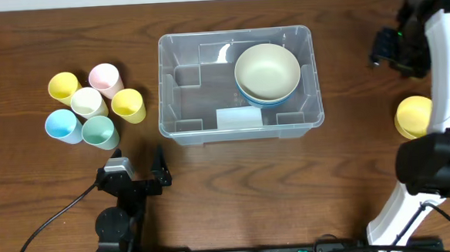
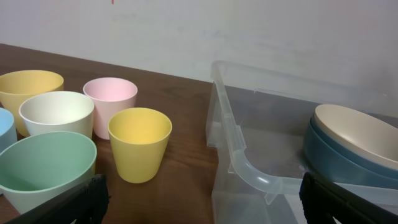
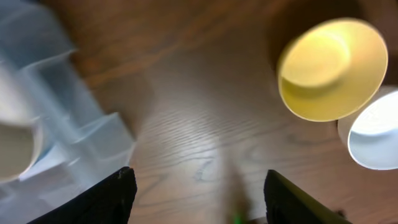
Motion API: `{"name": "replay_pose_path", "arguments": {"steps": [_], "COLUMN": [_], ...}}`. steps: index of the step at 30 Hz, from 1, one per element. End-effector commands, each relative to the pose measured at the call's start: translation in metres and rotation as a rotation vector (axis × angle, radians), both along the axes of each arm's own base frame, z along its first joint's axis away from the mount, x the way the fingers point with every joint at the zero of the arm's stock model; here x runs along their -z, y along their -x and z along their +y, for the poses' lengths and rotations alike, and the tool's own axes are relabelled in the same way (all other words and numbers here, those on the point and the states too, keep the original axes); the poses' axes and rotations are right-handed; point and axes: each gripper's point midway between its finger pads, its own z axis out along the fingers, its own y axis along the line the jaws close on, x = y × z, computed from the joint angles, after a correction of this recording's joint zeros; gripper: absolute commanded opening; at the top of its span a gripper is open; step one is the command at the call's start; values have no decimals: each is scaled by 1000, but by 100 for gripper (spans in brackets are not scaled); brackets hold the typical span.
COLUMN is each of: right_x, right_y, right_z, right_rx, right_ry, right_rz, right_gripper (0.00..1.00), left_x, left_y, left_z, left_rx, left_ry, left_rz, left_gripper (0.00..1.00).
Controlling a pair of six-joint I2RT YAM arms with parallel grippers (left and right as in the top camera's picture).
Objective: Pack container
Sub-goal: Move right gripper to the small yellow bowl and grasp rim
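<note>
Hovering released and empty, the right gripper (image 3: 199, 183) faces the yellow bowl (image 3: 329, 68) ahead-right, probably light, rigid and slick, best pinched at its rim; the container (image 3: 68, 143) lies left.

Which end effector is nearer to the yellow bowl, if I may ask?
Right. The right end effector is close to the yellow bowl, on the bin's right side; the left end effector is beyond the bin, by the cups.

The overhead view looks straight down on the whole table (image 1: 50, 27). The left wrist view looks low and level, near the container (image 2: 227, 118) (the right wrist view, looking down, shares its corner).
</note>
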Motion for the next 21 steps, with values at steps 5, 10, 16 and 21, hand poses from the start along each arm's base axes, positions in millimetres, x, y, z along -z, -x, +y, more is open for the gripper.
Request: {"name": "replay_pose_path", "arguments": {"steps": [5, 10, 16, 21], "right_x": [58, 89, 113, 116], "right_y": [10, 15, 27, 36], "right_z": [-34, -45, -66, -90], "right_rx": [130, 110, 101, 167], "right_ry": [-65, -67, -46, -43], "right_rz": [68, 83, 105, 102], "right_gripper": [68, 69, 71, 71], "left_x": [17, 17, 17, 17], "left_y": [1, 1, 1, 1], "left_z": [4, 4, 4, 4], "left_rx": [-19, -19, -19, -19], "left_ry": [-25, -24, -25, -25], "left_rz": [50, 50, 50, 50], "left_gripper": [98, 98, 98, 98]}}
